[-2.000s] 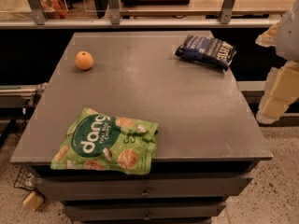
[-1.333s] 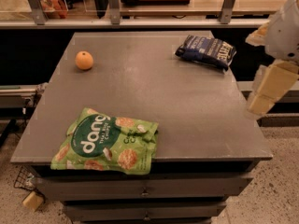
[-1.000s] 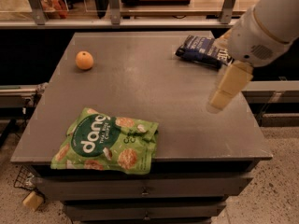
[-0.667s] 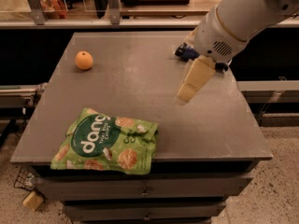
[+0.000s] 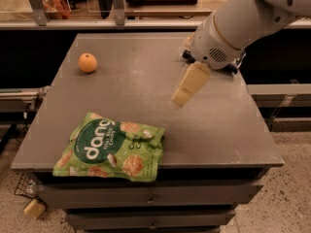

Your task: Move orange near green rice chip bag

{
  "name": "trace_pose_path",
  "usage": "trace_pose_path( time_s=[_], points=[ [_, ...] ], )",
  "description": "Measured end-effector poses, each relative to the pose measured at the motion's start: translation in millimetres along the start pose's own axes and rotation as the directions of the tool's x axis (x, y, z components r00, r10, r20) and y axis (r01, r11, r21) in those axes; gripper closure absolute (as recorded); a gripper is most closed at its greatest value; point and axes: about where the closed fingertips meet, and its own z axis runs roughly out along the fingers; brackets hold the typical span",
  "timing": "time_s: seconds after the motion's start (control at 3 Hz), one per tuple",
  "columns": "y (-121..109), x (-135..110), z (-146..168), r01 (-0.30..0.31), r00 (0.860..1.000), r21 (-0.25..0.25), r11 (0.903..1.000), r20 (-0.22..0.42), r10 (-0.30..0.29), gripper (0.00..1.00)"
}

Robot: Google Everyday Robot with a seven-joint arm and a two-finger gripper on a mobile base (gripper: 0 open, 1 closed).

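Observation:
The orange (image 5: pixel 87 62) sits at the far left of the grey table (image 5: pixel 146 86). The green rice chip bag (image 5: pixel 111 147) lies flat at the table's front left edge, well apart from the orange. My gripper (image 5: pixel 183 95) hangs above the middle of the table on the white arm that reaches in from the upper right. It is to the right of the orange and up-right of the bag, and touches neither.
A dark blue bag (image 5: pixel 187 56) at the table's far right is mostly hidden behind my arm. A glass-fronted counter with metal posts (image 5: pixel 116 6) runs along the back. The table's front edge drops to drawers and a speckled floor.
My arm has swung in from the right edge of the view to over the table's middle, moving left. It now covers the dark blue bag. The orange and green bag have not moved.

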Motion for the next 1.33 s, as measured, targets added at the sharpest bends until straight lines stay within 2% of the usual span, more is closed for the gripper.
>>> trace_pose_path(
  time_s=[0.33, 0.67, 1.0, 1.33],
  points=[
    [-8, -59, 71, 0.0, 0.992, -0.026, 0.9997, 0.127, 0.004, 0.0],
    [-13, -102, 109, 0.004, 0.98, -0.04, 0.9992, 0.197, 0.004, 0.0],
    [-27, -144, 139, -0.039, 0.961, -0.044, 0.9983, 0.273, 0.05, 0.0],
    [-57, -180, 166, -0.138, 0.914, -0.051, 0.9892, 0.379, 0.146, 0.0]
  ],
)
